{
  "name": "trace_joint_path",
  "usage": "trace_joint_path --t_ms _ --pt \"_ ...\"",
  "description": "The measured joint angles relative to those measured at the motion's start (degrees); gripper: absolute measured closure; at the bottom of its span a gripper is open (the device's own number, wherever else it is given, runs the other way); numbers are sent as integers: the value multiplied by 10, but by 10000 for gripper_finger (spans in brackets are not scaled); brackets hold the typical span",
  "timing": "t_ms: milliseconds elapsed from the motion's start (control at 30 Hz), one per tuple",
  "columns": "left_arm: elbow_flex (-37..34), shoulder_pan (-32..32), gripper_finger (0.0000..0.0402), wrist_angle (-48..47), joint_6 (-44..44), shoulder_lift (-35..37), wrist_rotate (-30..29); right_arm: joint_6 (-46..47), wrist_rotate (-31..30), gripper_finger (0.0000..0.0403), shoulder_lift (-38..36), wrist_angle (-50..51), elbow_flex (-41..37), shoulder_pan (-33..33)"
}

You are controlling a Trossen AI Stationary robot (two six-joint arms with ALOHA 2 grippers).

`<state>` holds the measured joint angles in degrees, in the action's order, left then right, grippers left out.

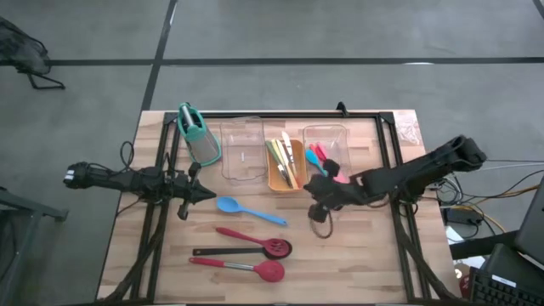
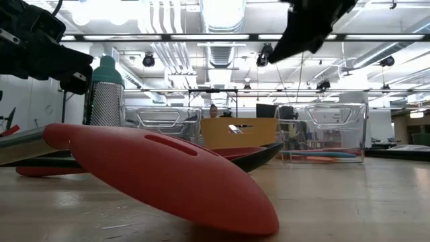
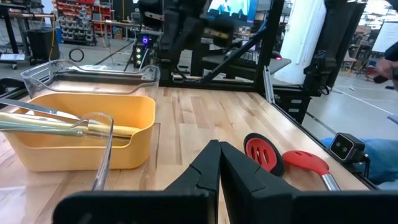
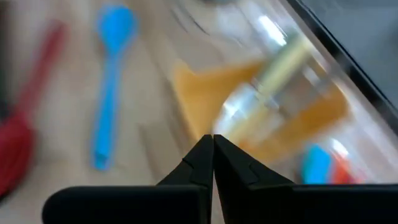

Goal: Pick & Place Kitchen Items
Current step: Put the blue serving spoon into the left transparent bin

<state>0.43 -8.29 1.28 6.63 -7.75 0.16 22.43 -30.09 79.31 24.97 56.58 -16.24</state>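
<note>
High view, one blue spoon (image 1: 251,211), two red-headed spoons (image 1: 255,256)

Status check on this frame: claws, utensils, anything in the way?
Both claws shut, empty: left claw near blue spoon, right claw by the clear tray. Two red spoons loose on table. Nothing blocking.

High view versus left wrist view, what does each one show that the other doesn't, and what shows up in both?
Only the high view shows the blue spoon, the teal-and-grey holder, the far clear tray with pink and teal utensils, and the right gripper by that tray.

Only the left wrist view shows the left gripper's shut fingers close up, and the room behind the table.

Both show the orange tray of pale utensils, a clear tray, and the red spoon heads.
</note>
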Motion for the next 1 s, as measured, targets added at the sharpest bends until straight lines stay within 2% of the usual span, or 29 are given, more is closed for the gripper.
trace_joint_path --t_ms 133,233,500,833,1000 --pt "0 0 390 0 0 0 0 -88 48 395 -75 -130 -89 2" --pt "0 0 390 0 0 0 0 -114 72 395 -142 -164 -136 10" --pt "0 0 390 0 0 0 0 -115 99 395 -324 -175 -225 17" --pt "0 0 390 0 0 0 0 -149 261 394 -506 -186 -306 16" --pt "0 0 390 0 0 0 0 -171 270 395 -576 -188 -365 17"
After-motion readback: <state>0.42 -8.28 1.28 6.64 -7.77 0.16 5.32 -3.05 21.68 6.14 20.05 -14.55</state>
